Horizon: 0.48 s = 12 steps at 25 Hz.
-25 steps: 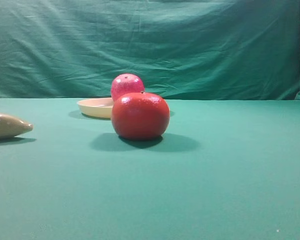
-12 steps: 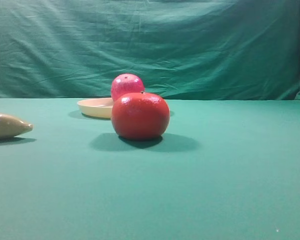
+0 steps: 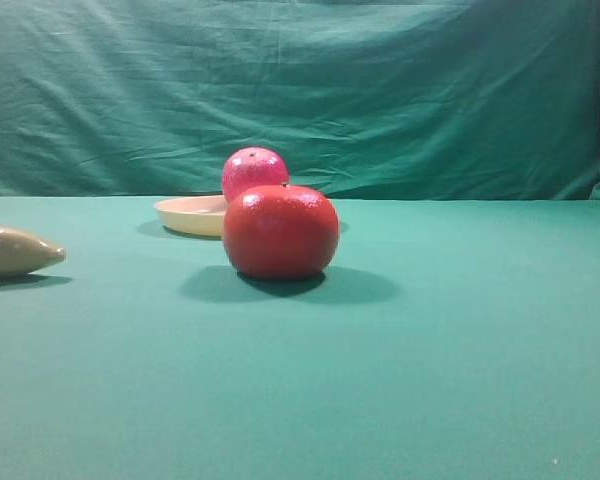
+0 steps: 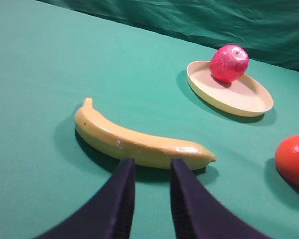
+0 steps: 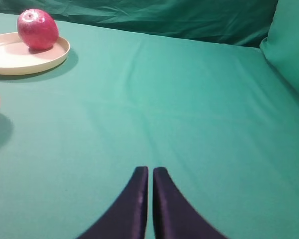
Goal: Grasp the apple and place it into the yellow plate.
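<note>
Left wrist view: glossy round apple (image 4: 229, 63) sits in shallow yellow plate (image 4: 239, 97); left jaws slightly parted, right closed.

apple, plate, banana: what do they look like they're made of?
Apple: looks like glossy plastic or painted foam; sharp white highlight, uniform crimson-pink skin. Likely a replica, not certain.
Yellow plate: seems to be smooth matte plastic or melamine; even cream colour, thin low rim, no glaze glare.
Banana: probably moulded plastic; waxy sheen and dull tan-yellow tone, with a small white scuff.
</note>
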{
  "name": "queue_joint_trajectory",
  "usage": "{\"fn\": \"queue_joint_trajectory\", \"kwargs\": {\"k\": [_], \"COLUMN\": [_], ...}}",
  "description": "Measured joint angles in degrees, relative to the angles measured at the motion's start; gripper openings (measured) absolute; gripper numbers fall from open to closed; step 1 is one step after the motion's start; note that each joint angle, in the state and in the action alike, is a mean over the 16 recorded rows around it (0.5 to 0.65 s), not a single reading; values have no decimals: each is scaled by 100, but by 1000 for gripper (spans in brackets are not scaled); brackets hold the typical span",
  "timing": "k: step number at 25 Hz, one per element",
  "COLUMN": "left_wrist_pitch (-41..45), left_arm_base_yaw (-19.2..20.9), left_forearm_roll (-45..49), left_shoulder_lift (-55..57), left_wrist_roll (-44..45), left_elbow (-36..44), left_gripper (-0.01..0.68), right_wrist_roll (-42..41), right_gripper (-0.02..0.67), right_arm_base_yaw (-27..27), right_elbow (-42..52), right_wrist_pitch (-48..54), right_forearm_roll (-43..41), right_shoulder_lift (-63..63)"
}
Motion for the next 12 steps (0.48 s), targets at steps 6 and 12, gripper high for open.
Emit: {"fn": "queue_joint_trajectory", "kwargs": {"k": [6,12], "left_wrist_pitch": [0,0], "left_arm_base_yaw": [0,0], "left_forearm_roll": [0,0], "left_shoulder_lift": [0,0], "left_wrist_roll": [0,0], "left_elbow": [0,0], "left_gripper": [157,157], "right_wrist_roll": [0,0], "right_gripper": [0,0], "right_arm_base_yaw": [0,0], "right_elbow": [0,0], "right_wrist_pitch": [0,0], "right_forearm_roll": [-2,-4], "right_shoulder_lift": [0,0]}}
